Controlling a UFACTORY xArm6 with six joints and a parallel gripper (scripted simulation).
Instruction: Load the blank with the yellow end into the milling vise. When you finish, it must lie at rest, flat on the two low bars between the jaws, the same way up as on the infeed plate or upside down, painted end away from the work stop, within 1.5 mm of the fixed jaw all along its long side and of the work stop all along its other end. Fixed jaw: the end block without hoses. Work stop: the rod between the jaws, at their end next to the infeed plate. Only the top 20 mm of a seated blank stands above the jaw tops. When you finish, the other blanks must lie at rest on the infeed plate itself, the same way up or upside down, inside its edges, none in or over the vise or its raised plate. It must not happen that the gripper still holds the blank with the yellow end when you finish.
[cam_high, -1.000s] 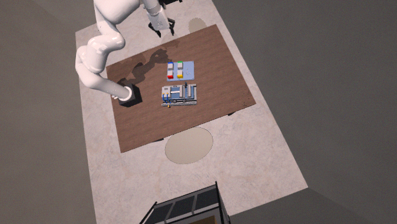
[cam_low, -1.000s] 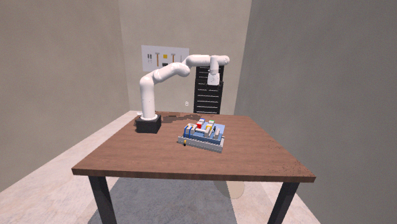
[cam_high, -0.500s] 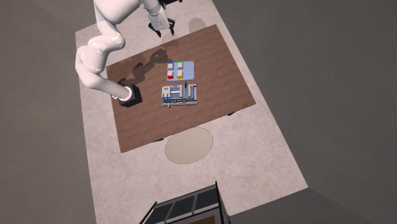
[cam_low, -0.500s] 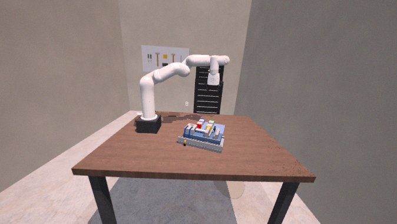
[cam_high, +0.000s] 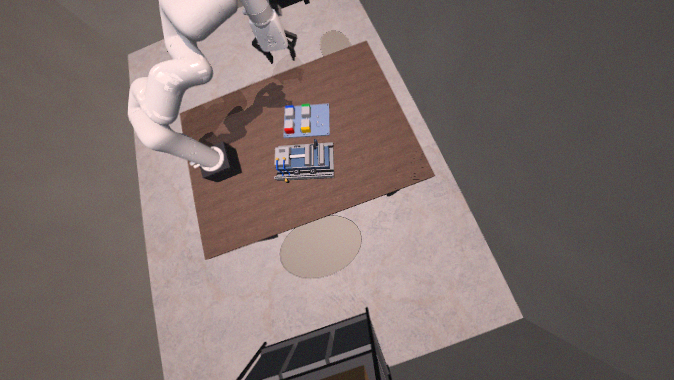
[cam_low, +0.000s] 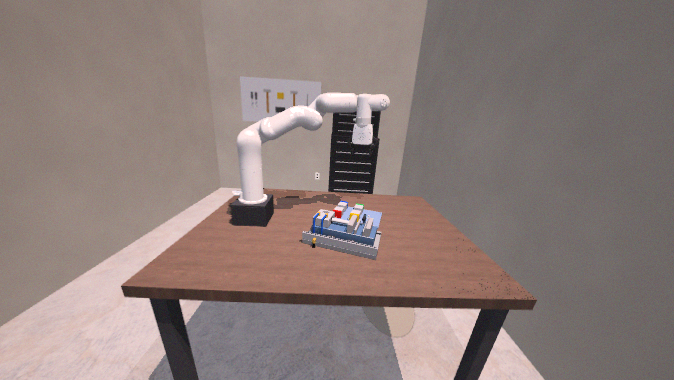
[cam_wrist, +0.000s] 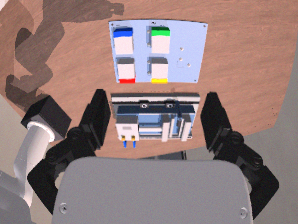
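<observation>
The blank with the yellow end (cam_high: 305, 124) (cam_low: 354, 215) (cam_wrist: 159, 70) lies on the blue infeed plate (cam_high: 324, 131) (cam_wrist: 194, 52), its yellow end toward the vise. The vise lies beside the plate. Its fixed jaw (cam_high: 321, 154) (cam_low: 369, 227) (cam_wrist: 185, 128) is the end block without hoses. The movable jaw (cam_high: 308, 155) (cam_wrist: 165, 128) faces it across a gap holding no blank. The dark work stop (cam_high: 315, 145) stands at the gap's plate-side end. My gripper (cam_high: 282, 60) (cam_wrist: 156, 102) is open and empty, high above the table; its fingers are hard to make out in the exterior view.
Blanks with a red end (cam_high: 289, 125) (cam_wrist: 126, 69), a blue end (cam_high: 289, 111) (cam_wrist: 123, 44) and a green end (cam_high: 305, 111) (cam_wrist: 160, 43) share the plate. The hosed block (cam_high: 282, 156) (cam_wrist: 127, 131) is at the vise's other end. Small pins stand on the plate. The black arm base (cam_low: 252, 211) is left of the vise.
</observation>
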